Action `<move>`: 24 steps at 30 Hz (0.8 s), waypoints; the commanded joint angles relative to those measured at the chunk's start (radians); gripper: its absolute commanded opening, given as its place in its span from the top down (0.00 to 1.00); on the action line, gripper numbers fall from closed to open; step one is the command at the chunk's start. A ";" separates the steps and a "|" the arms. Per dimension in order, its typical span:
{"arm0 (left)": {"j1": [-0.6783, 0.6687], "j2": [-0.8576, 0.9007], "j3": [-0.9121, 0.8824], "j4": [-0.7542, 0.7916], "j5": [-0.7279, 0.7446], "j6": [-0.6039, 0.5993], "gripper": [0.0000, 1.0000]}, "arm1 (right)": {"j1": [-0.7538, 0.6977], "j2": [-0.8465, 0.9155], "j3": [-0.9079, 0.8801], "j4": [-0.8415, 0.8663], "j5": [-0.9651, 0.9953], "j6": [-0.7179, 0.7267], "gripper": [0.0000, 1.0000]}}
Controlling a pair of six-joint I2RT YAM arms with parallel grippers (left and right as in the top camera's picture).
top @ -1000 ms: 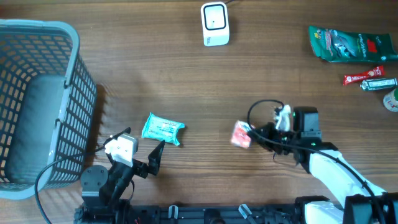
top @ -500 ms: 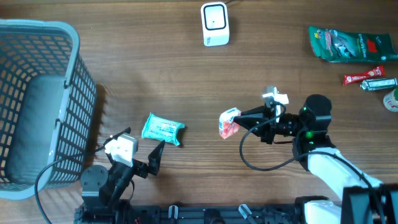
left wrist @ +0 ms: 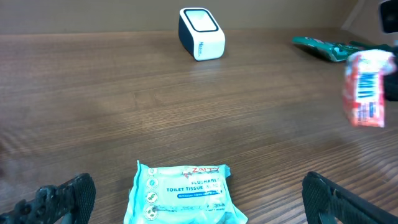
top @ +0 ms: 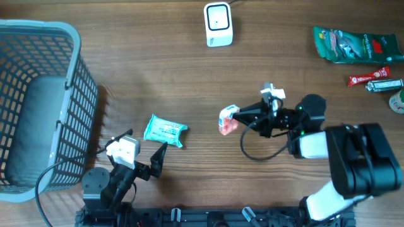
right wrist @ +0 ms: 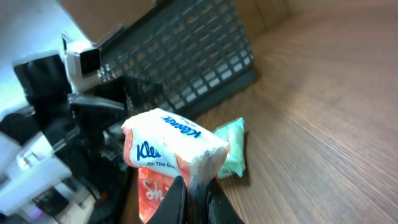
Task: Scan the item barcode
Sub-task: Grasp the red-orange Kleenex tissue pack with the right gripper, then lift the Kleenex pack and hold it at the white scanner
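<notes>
At table left you've got the grey basket [top: 76,94], then left gripper [left wrist: 200,200] spread wide and empty, right gripper [top: 241,116] clamped tight, teal wipes pack [top: 165,130] by the left jaws, white scanner [top: 218,24] far side, and the Kleenex pack [top: 227,120] pinched in the right jaws mid-table.

Overhead looks straight down; both low wrist views share the Kleenex pack [right wrist: 174,152].

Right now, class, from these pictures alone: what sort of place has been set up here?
Most likely a mock shop checkout on a wooden table: a white barcode scanner, a grey shopping basket, and packaged goods such as the Kleenex tissue pack and snack packets.
</notes>
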 commanded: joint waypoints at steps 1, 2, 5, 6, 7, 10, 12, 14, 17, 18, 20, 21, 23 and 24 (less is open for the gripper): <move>0.003 -0.006 -0.006 0.002 0.012 -0.010 0.00 | 0.068 0.102 0.045 0.072 0.078 0.399 0.96; 0.003 -0.006 -0.006 0.002 0.012 -0.010 0.00 | 0.090 0.123 0.051 0.098 0.079 0.494 0.96; 0.003 -0.006 -0.006 0.002 0.012 -0.010 0.00 | 0.151 0.149 0.053 0.148 0.043 0.703 0.96; 0.003 -0.006 -0.006 0.002 0.012 -0.010 0.00 | 0.177 0.149 0.053 0.155 0.031 0.733 0.96; 0.003 -0.006 -0.006 0.002 0.012 -0.010 0.00 | 0.198 0.149 0.053 0.171 0.030 0.733 0.96; 0.003 -0.006 -0.006 0.002 0.012 -0.010 0.00 | 0.294 0.149 0.053 0.231 0.081 0.723 0.96; 0.003 -0.006 -0.006 0.002 0.012 -0.010 0.00 | 0.354 0.149 0.053 0.327 0.126 0.740 0.96; 0.003 -0.006 -0.006 0.002 0.012 -0.010 0.00 | 0.404 0.149 0.063 0.325 0.170 0.758 0.95; 0.003 -0.006 -0.006 0.002 0.012 -0.010 0.00 | 0.482 0.149 0.095 0.325 0.206 0.806 0.96; 0.003 -0.006 -0.006 0.002 0.012 -0.010 0.00 | 0.493 0.149 0.110 0.325 0.197 0.828 0.96; 0.003 -0.006 -0.006 0.002 0.012 -0.010 0.00 | 0.497 0.149 0.139 0.325 0.155 0.885 0.96; 0.003 -0.006 -0.006 0.002 0.012 -0.010 0.00 | 0.496 0.149 0.146 0.325 0.142 0.895 0.96; 0.003 -0.006 -0.006 0.002 0.012 -0.010 0.00 | 0.496 0.147 0.161 0.325 0.092 0.939 0.96; 0.003 -0.006 -0.006 0.002 0.012 -0.010 0.00 | 0.496 0.147 0.163 0.325 0.072 0.943 0.96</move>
